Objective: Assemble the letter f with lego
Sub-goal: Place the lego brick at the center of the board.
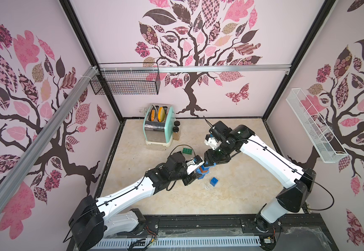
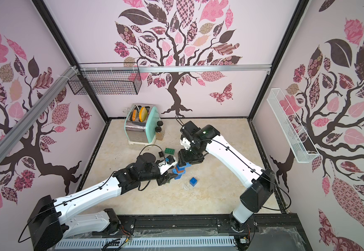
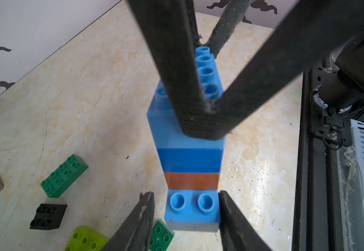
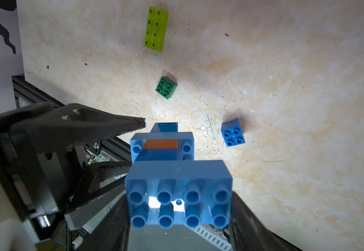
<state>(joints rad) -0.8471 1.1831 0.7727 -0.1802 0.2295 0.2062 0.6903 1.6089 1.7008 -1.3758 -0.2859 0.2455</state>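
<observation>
I'm watching the lego stack [image 1: 202, 172] held above the table [image 1: 231, 195], nearer the arms' bases than the toaster [image 1: 158, 123]. The right gripper [image 1: 209, 164] is pinching the light blue oblong brick [image 4: 179, 193] topping that stack, end to end. The left gripper [image 3: 185, 194] is straddling the lower light blue brick [image 3: 193, 209], with one finger touching and the other showing a sliver of gap. A dark green oblong brick [image 1: 187, 151] is lying between toaster and stack.
</observation>
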